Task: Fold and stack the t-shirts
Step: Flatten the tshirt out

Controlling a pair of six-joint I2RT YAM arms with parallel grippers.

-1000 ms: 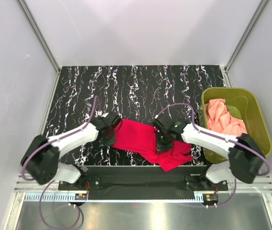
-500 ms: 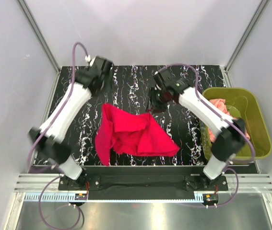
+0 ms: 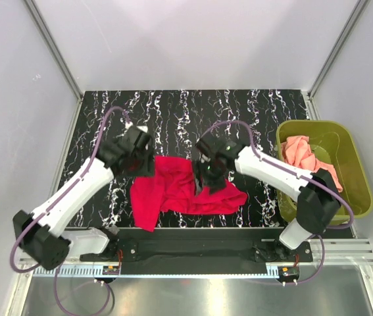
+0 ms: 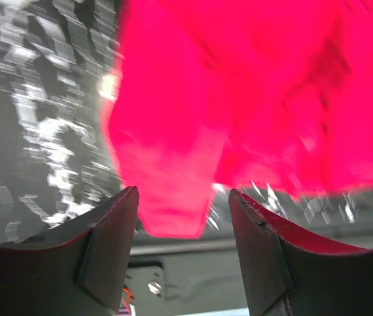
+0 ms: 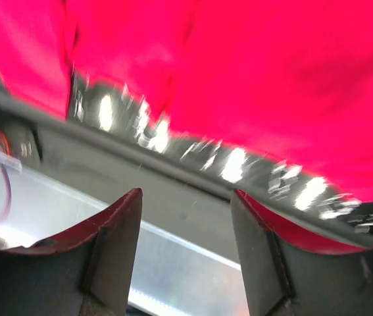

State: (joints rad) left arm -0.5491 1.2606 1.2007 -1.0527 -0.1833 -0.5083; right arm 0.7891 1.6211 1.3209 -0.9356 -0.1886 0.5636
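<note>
Red t-shirt [image 3: 173, 191] lies crumpled and unfolded on the black, white-veined worktop [image 3: 173, 112], close to its near edge, about midway between the two arm bases. One flap points toward the near-left corner; the right part spreads out flat toward the basket [image 3: 352, 158] but stops short of it. Left hand [image 3: 138, 160] is over the shirt's far-left edge. In the left wrist view its fingers [image 4: 110, 243] stand apart with nothing between them, so it is open, and the red cloth and the marbled surface show past the gap. Whether the fingertips touch the cloth cannot be told; the picture is blurred. Right hand [image 3: 207, 176] sits over the shirt's far-right part. Its fingers [image 5: 114, 250] are likewise spread and empty, so it is open too, with red cloth, a strip of worktop and the metal front rail visible beyond. Pink t-shirt [image 3: 299, 153] is bunched in the olive-green basket at the right edge of the worktop, one strip trailing toward the basket's near side, part of it hidden behind the right arm. The two shirts are well apart.
</note>
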